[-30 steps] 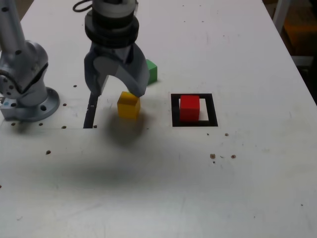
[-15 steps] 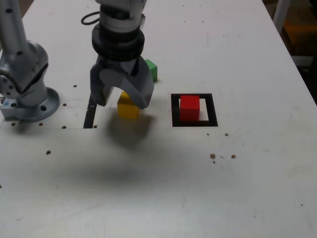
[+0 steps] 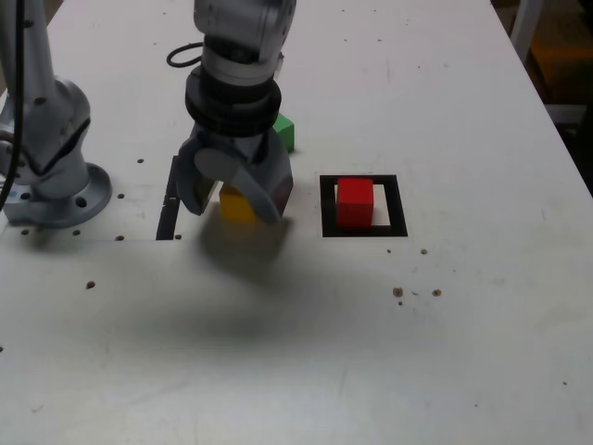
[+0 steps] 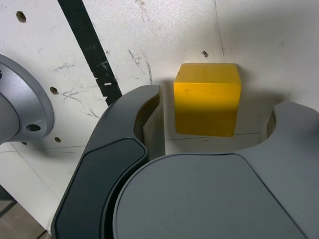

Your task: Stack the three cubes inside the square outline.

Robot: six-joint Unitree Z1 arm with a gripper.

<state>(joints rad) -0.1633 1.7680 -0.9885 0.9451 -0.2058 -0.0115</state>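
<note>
Wrist view showed the hand (image 4: 207, 122) spread wide, one finger (image 4: 149, 117) on each side of the yellow cube (image 4: 207, 104), with gaps to both; nothing was gripped. That straddle made sense as the set-up for a pinch: the cube sat squarely between the fingers and flat on the surface (image 4: 269, 40), so a closing move would likely catch its two opposite faces evenly.

From the exterior view, the hand (image 3: 236, 197) pointed down over the yellow cube (image 3: 236, 206), which peeked out between the fingers, low enough that the tips seemed close to the surface (image 3: 306, 352). Just beside it, on that view's left, lay a thin black bar (image 3: 169, 209), apart from the cube and probably only a marking. The green cube (image 3: 284, 133) stood a little farther back, partly hidden by the arm, untouched and outside the outline.

To the exterior view's right, well apart from the hand, the red cube (image 3: 354, 201) already rested inside the square outline (image 3: 397, 206), towards its left side. It served as the base of the stack, so the yellow cube looked to be the second layer, with the green left for last.
</note>
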